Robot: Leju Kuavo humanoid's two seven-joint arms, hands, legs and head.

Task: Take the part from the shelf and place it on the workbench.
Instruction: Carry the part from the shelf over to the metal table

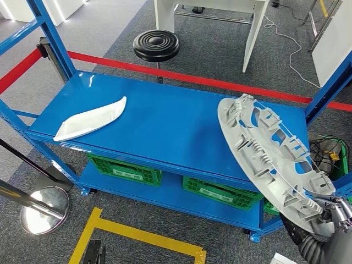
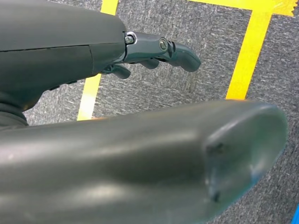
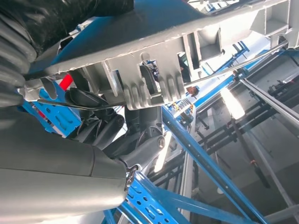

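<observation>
- My left hand hangs low over grey carpet and yellow floor tape, fingers stretched out and apart, holding nothing.
- On the left of the blue metal shelf, well apart from my work, a white curved plastic trim piece lies flat on the top board.
- Below it, on the lower board, green plastic crates sit side by side.
- Close behind the shelf stretches a red barrier belt, with a black round stool just beyond it.
- At the right, the task's thing: a large grey long, curved plastic part with ribs and cut-outs. It is tilted, its far edge over the shelf's right end, its near edge down at my right hand.
- My right hand is clamped on that near rim; from the wrist, my dark fingers curl beneath the part's ribbed underside.
- I judge the pick-up is made and the carry is in hand; whether the far edge touches the board I cannot tell.
- Next I should draw the part back off the shelf, keep my grip firm on this wide, one-sided load, and turn toward the desk, which I cannot see here.
</observation>
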